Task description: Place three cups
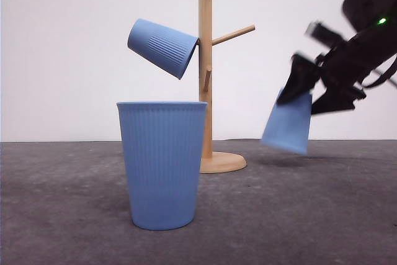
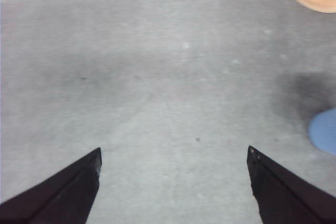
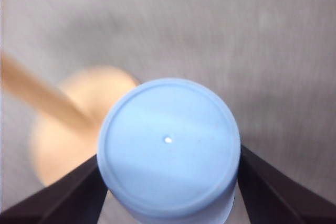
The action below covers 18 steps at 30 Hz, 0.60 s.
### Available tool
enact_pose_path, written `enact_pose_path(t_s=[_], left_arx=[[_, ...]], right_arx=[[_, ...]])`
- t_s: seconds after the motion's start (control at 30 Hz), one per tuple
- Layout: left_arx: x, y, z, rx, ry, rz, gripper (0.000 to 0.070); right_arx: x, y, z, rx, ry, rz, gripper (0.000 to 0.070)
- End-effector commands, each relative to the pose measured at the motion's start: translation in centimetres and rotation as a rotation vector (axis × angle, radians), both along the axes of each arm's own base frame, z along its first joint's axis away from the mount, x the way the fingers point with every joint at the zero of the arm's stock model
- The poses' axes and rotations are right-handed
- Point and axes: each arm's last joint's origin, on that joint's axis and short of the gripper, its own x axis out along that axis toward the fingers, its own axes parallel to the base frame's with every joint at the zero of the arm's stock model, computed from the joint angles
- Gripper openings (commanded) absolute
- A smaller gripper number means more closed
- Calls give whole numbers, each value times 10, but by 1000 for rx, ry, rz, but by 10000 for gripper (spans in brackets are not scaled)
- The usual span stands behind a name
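Right arm [image 1: 366, 35] — black, blocky links, black cables looped alongside, small green light near top. Left pincer [image 2: 173, 182] — black, tapered wedge fingers [image 2: 63, 192].

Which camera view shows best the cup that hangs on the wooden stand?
The front view: the hung cup sits tilted on a peg of the wooden stand, its ribbing sharp. The right wrist view shows the stand blurred, behind the cup held by the right gripper. The left wrist view shows the stand's base.

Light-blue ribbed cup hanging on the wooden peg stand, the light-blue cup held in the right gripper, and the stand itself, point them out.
Hanging light-blue ribbed cup [image 1: 162, 46]: front view, ribbed side wall.
Held light-blue cup [image 3: 168, 148]: right wrist view, flat base.
Wooden peg stand [image 1: 205, 60]: front view, upright post.
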Motion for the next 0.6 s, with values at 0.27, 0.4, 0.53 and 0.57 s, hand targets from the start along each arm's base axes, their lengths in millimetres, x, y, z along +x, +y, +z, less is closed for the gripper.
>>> enact_pose_path(t_s=[0.27, 0.4, 0.53, 0.57], left_arx=[[6, -1, 4, -6, -55, -7, 514], [8, -2, 5, -9, -82, -7, 514], [9, -2, 6, -10, -90, -8, 514], [9, -2, 6, -10, -89, -8, 514]], right_arx=[[18, -64, 94, 400, -62, 163, 328], [17, -64, 116, 449, -70, 281, 328], [18, -48, 120, 454, -68, 342, 328], [18, -44, 120, 454, -62, 350, 328]])
